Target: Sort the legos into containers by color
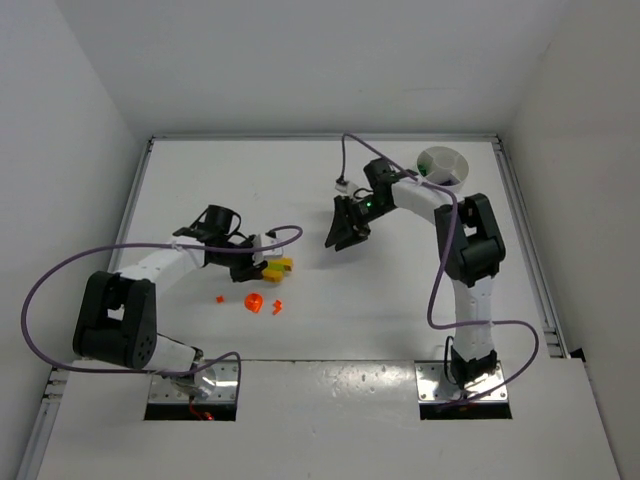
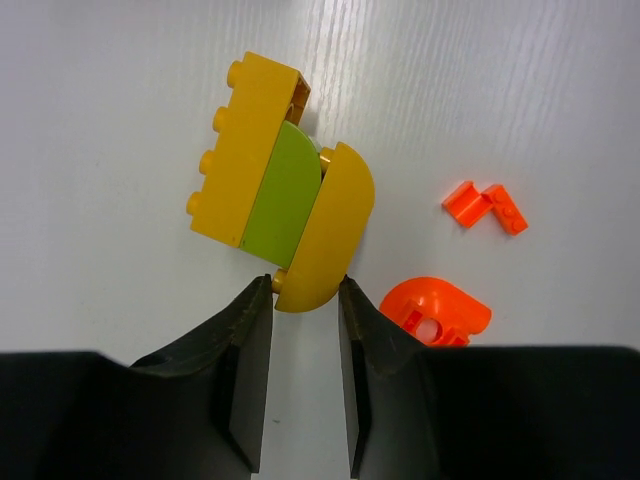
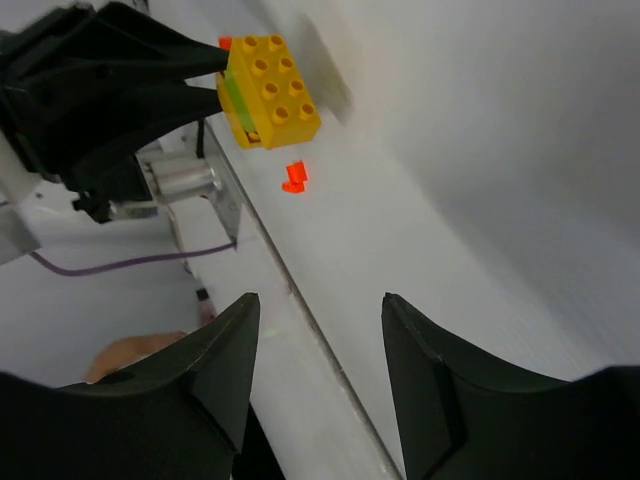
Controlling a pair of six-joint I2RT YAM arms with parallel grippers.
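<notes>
A clump of joined legos, a yellow studded brick (image 2: 245,150), a green piece (image 2: 285,195) and a yellow rounded piece (image 2: 325,230), is held up off the table by my left gripper, left of the table's middle (image 1: 279,266). My left gripper (image 2: 305,290) is shut on the near end of the yellow rounded piece, both fingertips touching it. Loose orange legos lie on the table near it: a rounded one (image 2: 435,308) and a small angular pair (image 2: 485,207). The right wrist view shows the clump (image 3: 270,90) from afar. My right gripper (image 1: 345,235) hangs open and empty over the table's centre. The white divided dish (image 1: 442,165) sits at the far right.
Another small orange bit (image 1: 220,297) lies left of the rounded orange piece (image 1: 254,301). Purple cables loop off both arms. The table's raised edges (image 1: 520,220) run along the left, back and right sides.
</notes>
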